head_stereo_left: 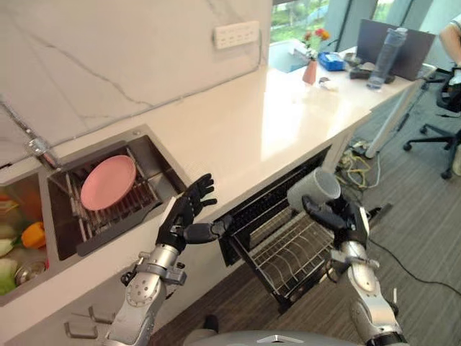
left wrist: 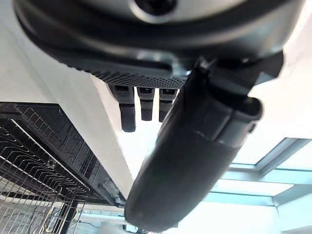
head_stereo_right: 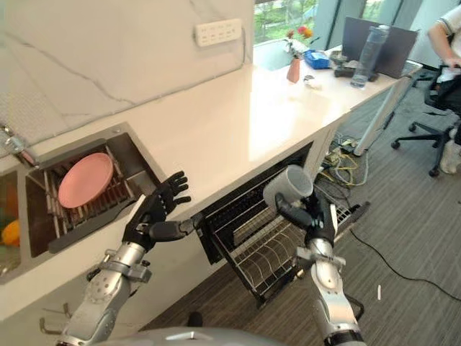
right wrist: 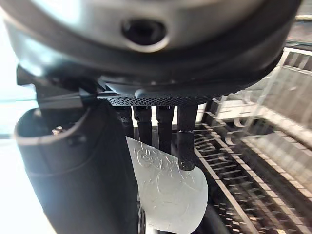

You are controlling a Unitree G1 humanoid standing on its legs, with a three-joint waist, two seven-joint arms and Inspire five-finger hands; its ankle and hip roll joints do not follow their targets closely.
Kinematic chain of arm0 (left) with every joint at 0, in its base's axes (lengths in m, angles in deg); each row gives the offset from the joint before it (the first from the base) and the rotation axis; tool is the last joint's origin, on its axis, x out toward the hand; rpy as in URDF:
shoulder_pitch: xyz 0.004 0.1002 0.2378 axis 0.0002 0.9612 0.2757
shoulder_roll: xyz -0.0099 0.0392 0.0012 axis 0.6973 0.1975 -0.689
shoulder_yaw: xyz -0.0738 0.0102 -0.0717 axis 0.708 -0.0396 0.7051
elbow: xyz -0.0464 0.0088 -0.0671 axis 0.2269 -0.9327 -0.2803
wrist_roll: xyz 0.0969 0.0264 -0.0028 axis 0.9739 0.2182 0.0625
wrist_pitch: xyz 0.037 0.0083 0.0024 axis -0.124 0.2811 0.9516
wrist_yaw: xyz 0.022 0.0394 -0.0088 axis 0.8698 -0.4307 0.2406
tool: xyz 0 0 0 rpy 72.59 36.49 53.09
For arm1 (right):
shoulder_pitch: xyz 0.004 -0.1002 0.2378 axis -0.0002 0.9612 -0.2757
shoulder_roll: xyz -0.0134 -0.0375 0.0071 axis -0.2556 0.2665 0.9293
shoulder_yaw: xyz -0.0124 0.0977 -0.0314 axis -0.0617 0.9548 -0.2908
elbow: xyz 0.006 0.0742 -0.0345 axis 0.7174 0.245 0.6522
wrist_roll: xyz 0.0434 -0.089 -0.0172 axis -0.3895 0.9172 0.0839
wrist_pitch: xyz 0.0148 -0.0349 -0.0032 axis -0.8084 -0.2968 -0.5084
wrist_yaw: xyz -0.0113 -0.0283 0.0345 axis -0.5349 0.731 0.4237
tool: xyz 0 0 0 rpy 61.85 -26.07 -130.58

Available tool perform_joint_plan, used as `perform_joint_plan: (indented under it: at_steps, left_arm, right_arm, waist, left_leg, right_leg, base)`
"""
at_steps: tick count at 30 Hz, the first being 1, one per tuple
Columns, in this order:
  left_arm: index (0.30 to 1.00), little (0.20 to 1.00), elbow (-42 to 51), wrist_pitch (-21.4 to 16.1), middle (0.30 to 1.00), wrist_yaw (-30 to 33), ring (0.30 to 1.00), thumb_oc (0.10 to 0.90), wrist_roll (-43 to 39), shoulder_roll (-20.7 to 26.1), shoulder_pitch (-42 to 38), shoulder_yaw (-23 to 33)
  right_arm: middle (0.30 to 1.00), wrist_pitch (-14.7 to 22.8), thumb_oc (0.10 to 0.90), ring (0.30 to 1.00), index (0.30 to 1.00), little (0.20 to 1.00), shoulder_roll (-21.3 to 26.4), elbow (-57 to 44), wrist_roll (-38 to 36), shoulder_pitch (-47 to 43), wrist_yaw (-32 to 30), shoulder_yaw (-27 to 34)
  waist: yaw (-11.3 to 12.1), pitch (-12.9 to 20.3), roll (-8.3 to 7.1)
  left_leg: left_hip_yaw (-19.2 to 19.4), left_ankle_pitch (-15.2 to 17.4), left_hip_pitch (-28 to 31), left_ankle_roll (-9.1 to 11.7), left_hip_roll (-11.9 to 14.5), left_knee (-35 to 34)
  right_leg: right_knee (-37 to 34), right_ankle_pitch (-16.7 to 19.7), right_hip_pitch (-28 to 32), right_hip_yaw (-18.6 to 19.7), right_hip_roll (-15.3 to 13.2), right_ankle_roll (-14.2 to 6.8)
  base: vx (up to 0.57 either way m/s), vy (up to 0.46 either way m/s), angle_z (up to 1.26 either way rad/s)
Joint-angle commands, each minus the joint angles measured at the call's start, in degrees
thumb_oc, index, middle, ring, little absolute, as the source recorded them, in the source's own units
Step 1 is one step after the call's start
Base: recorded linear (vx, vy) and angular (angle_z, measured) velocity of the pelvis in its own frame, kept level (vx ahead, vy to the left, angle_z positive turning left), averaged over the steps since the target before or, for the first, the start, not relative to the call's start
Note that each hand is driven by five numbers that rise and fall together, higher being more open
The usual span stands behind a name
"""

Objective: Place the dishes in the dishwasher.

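One pink plate (head_stereo_left: 108, 182) lying in sink rack (head_stereo_left: 115, 209); right hand (head_stereo_right: 311, 215) gripping grey cup (head_stereo_right: 287, 186) over dishwasher rack (head_stereo_right: 266, 249), embossing showing up close; left hand (head_stereo_left: 186, 216) spreading, released.

Silver-grey jointed arms; dark left hand (head_stereo_left: 184, 216), dark right hand (head_stereo_left: 336, 216); ribbed wrist cuffs.

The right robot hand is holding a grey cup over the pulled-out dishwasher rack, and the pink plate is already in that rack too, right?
Not quite. The pink plate lies in the sink, as the left eye view shows. The right robot hand does hold the grey cup over the dishwasher rack.
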State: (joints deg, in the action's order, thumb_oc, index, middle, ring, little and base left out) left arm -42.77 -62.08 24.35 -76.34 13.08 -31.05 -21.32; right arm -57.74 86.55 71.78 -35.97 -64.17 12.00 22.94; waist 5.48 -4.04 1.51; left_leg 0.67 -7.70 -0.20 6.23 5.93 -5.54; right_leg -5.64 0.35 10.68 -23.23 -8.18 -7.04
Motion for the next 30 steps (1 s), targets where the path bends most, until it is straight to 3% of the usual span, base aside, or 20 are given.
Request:
perform_joint_plan:
  at_steps: [1,10,17,19,20,30]
  left_arm:
    - [0.9,0.9,-9.9,5.0,0.9,2.0,0.9,0.8,1.8,7.0,5.6,4.6]
    - [0.9,0.9,-15.5,4.9,0.9,0.2,0.9,0.8,3.5,6.5,5.9,4.8]
    - [0.9,0.9,-16.6,4.5,0.9,-0.8,0.9,0.8,5.3,8.4,6.4,2.7]
    - [0.9,0.9,-16.2,4.4,0.9,-0.5,0.9,0.8,5.1,8.5,6.0,2.7]
    - [0.9,0.9,-16.0,4.4,0.9,-0.4,0.9,0.8,5.1,8.5,5.8,2.8]
    - [0.9,0.9,-14.1,4.4,0.9,1.5,0.9,0.8,5.4,6.5,4.9,3.6]
  right_arm:
    - [0.3,3.3,0.4,0.3,0.3,0.3,0.1,-5.2,4.4,-6.5,3.0,3.3]
    - [0.3,1.0,0.4,0.3,0.3,0.3,2.2,9.0,12.2,-8.3,2.2,2.6]
    - [0.3,-1.6,0.4,0.3,0.3,0.3,5.9,25.7,19.1,-17.4,0.2,-2.2]
    - [0.507,-2.3,0.538,0.507,0.507,0.507,6.2,27.9,19.2,-18.7,1.0,-3.5]
    - [0.9,-2.9,0.8,0.9,0.9,0.9,6.4,29.3,19.8,-18.9,2.0,-4.4]
    - [0.9,-4.5,0.8,0.9,0.9,0.9,5.5,30.1,22.8,-20.5,1.6,-6.0]
  waist:
    - [3.6,-0.6,-0.88]
    - [6.6,-2.1,-1.05]
    - [10.6,-3.7,-0.99]
    - [11.5,-4.0,-1.12]
    - [11.8,-4.0,-1.21]
    - [12.6,-3.9,-1.63]
  left_leg:
    - [-1.7,6.7,0.8,-1.0,1.1,1.2]
    - [-5.1,6.1,-1.6,-0.7,0.9,1.5]
    - [-8.0,4.8,-4.3,0.0,0.6,1.7]
    - [-8.7,4.5,-4.9,0.3,0.5,1.7]
    - [-9.1,4.4,-5.2,0.4,0.5,1.7]
    - [-9.7,4.3,-5.5,0.6,0.4,1.7]
  right_leg:
    - [1.1,-0.5,-2.0,-2.9,-4.8,-3.6]
    - [1.4,-1.1,-1.4,-6.7,-4.9,-3.4]
    - [1.4,-1.3,-1.0,-10.2,-4.9,-3.3]
    - [1.3,-1.4,-1.0,-10.9,-4.7,-3.2]
    - [1.3,-1.5,-0.9,-11.4,-4.7,-3.1]
    - [1.4,-1.9,-0.4,-12.2,-4.5,-2.9]
  base:
    - [-0.01,0.006,0.3]
    - [-0.02,-0.001,0.22]
    - [-0.03,-0.015,0.27]
    - [-0.02,-0.029,0.24]
    - [0.0,-0.019,0.19]
    - [0.01,-0.007,0.13]
